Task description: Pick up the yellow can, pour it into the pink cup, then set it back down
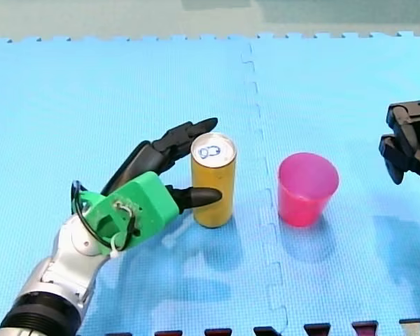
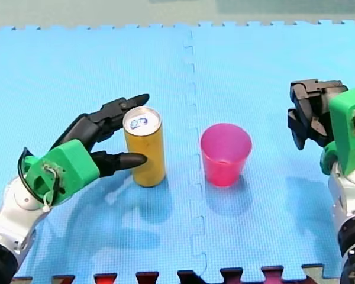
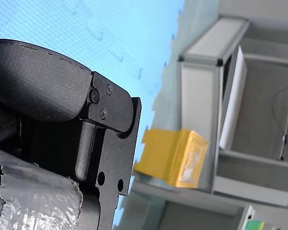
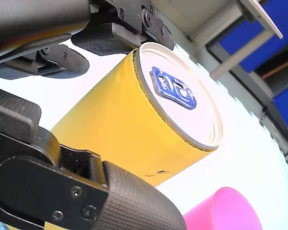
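We hold our left hand [image 1: 150, 192] open around the upright yellow can [image 1: 213, 180] ready for lifting, with the pink cup [image 1: 307, 189] just beyond its fingertips and our right hand [image 2: 310, 112] past that.

Yellow can [image 1: 213, 180] stands upright, silver top with a blue tab, left hand [image 1: 150, 192] open round it. Pink cup [image 1: 307, 189] sits upright near its right, not touching.
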